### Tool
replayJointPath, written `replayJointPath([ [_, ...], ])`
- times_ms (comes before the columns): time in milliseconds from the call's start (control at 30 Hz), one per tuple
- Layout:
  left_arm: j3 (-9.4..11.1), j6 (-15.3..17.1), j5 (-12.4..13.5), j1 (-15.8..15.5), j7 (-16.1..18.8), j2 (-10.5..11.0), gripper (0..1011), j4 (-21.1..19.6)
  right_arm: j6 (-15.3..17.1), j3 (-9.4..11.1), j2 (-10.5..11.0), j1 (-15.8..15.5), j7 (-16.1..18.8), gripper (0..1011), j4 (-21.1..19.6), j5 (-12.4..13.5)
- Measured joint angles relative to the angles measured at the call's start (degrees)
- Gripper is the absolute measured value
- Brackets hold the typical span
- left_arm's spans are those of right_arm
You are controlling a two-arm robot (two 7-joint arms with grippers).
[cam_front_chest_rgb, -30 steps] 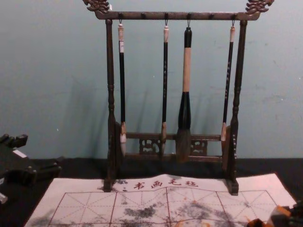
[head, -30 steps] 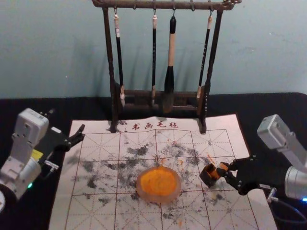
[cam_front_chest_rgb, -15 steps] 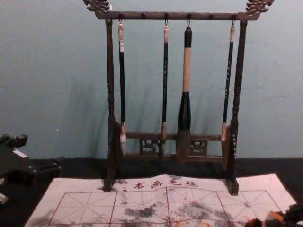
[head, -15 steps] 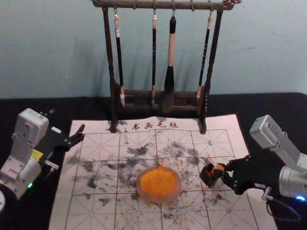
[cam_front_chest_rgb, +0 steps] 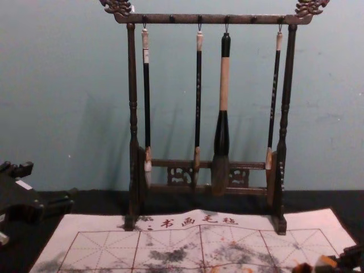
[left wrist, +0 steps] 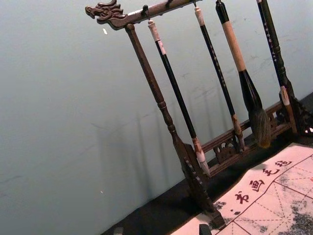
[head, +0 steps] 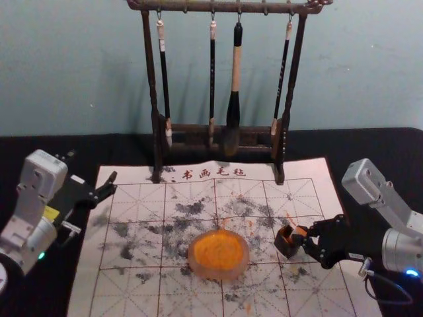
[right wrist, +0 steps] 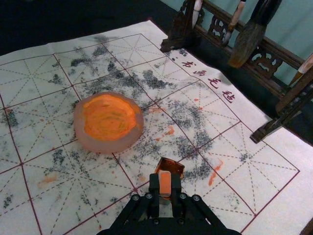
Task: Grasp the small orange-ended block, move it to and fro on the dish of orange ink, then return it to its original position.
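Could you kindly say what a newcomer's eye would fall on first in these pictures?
Probably the rack of hanging brushes at the far edge of the sheet. Next, the orange ink in its round dish, mid-sheet; then the orange-ended block held in the right gripper, to its right.

rack [cam_front_chest_rgb: 213, 19]: carved wood, slight sheen; dish [right wrist: 98, 145]: smooth, frosted; small box [right wrist: 170, 165]: glossy; wall [cam_front_chest_rgb: 57, 85]: matt

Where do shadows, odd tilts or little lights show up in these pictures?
Chest view: faint shadows on the wall behind the brush rack; left wrist view: similar shadows, and the rack looks slanted; head view: a green light glows on the left arm, a blue light on the right arm.
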Motion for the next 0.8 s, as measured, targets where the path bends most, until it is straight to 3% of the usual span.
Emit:
replayJointPath([
  [667, 0.0, 0.0, 0.0, 0.0, 0.0, 0.0, 1001, 0.0, -0.08, 0.09, 0.07, -0.1, -0.19, 108, -0.11, 0.03],
  [800, 0.0, 0.0, 0.0, 0.0, 0.0, 0.0, 1001, 0.0, -0.08, 0.1, 0.08, -0.11, -0.23, 205, -0.11, 0.03],
])
